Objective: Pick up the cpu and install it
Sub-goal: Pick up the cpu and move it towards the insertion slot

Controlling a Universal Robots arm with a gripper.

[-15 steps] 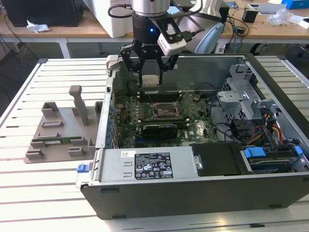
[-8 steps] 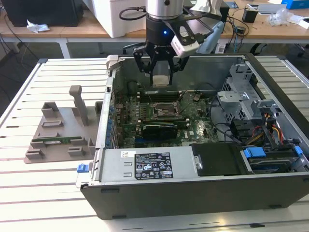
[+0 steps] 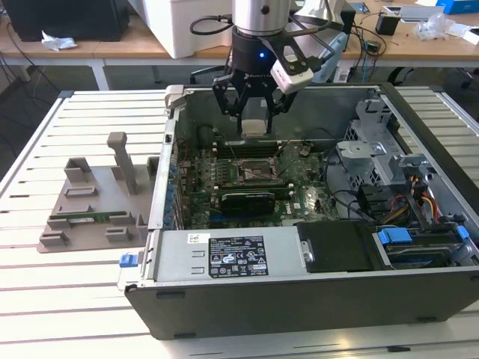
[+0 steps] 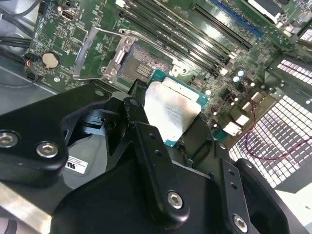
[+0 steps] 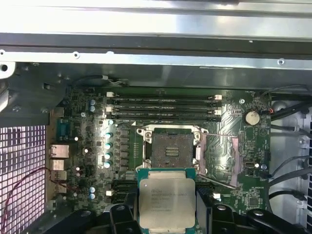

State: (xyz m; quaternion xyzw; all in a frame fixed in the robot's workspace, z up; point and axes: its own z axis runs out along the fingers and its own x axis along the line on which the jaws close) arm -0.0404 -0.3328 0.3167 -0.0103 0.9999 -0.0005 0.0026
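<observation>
Computer case (image 3: 299,299) lies on its side on the slatted table (image 3: 75,299), side panel off. I'd say that's so the board faces up for straight-down access. The power supply (image 3: 232,256) runs along the case's near wall. The motherboard (image 5: 83,146) fills the case floor toward the exterior view's left, with the memory slots (image 5: 161,105) along its far edge. A grey holder (image 3: 97,202) sits on the table outside the case's left wall, with a green memory stick (image 3: 86,218) lying in it, not involved here. The gripper (image 3: 254,120) hangs inside the case over the far part of the board. Its fingers (image 4: 134,109) are closed part-way and clamped on two opposite edges of the cpu (image 5: 167,197). An edge grip likely keeps the underside contacts untouched. The socket (image 5: 169,150) sits mid-board, bare, with its contact field exposed. Its retaining frame (image 5: 219,156) is swung open to one side, presumably to leave the seat clear. The cpu is airborne, metal lid up, roughly level and not seated. In the first wrist view it sits just beside the socket's edge, with its green rim overlapping the socket frame. I can't tell how high it is above the board. Read: the pick is done, the install isn't.
</observation>
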